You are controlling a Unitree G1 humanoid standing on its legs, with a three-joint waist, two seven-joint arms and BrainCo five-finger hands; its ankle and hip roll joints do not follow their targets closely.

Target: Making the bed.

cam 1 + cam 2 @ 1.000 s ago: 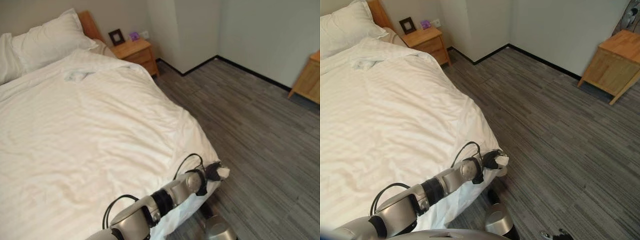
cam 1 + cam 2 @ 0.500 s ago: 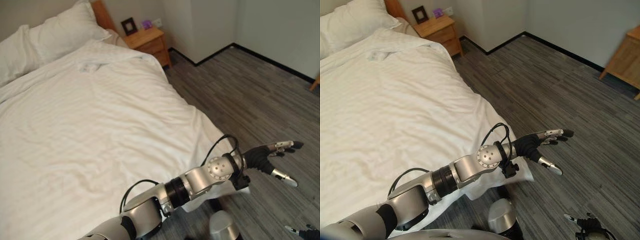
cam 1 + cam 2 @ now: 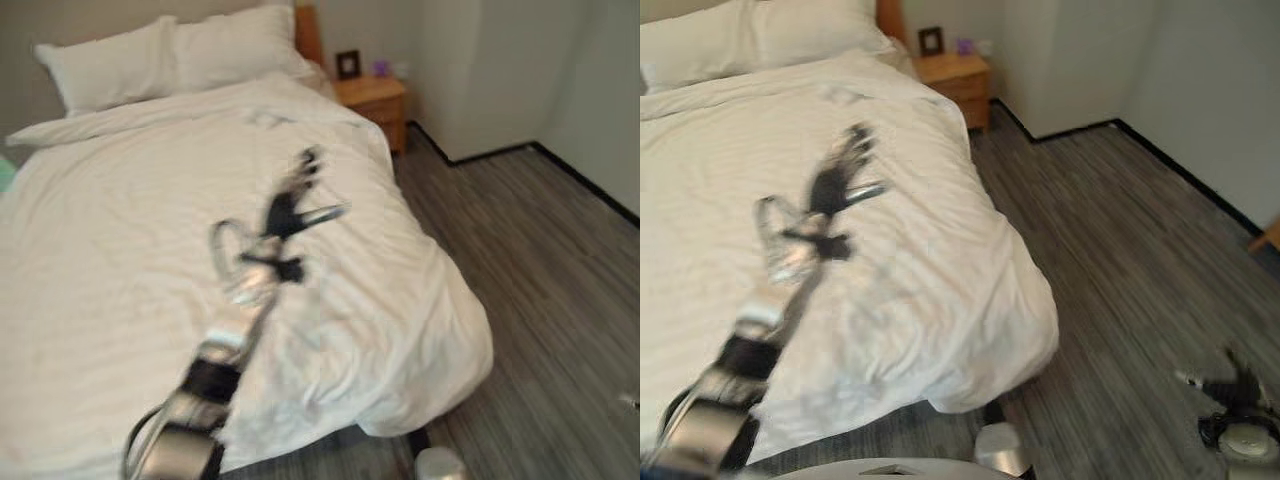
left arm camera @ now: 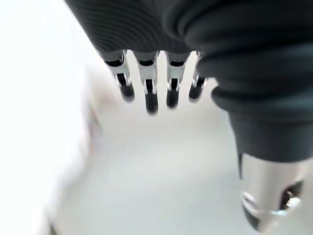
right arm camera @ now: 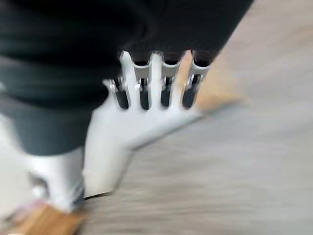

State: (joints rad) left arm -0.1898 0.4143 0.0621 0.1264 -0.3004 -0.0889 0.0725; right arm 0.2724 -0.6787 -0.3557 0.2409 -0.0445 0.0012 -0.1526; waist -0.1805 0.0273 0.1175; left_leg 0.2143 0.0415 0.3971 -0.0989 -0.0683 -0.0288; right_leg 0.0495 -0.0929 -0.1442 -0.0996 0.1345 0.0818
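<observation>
Over the bed [image 3: 60, 330] the left hand [image 3: 290, 205] hangs in the air with its fingers [image 4: 149, 93] straight and spread, and it holds nothing. Under it lies the white duvet [image 3: 130, 230]. It covers the bed up to the two pillows [image 3: 170, 55] at the top, but it has creases in the middle. Its near corner [image 3: 440, 350] bulges and droops off the side toward the grey floor [image 3: 540, 250]. A small wrinkled lump [image 3: 265, 118] sits on it near the pillows. A wooden nightstand [image 3: 375, 95] stands next to the head of the bed. The right hand [image 3: 1240, 385] is up in the air, well above the floor, well apart from the bed, and its fingers [image 5: 161, 88] are straight too, with nothing in them. The step now looks like smoothing the duvet flat. Next the right hand would need to take hold of the duvet near the drooping corner and pull it straight, without dragging the whole duvet to one side.
</observation>
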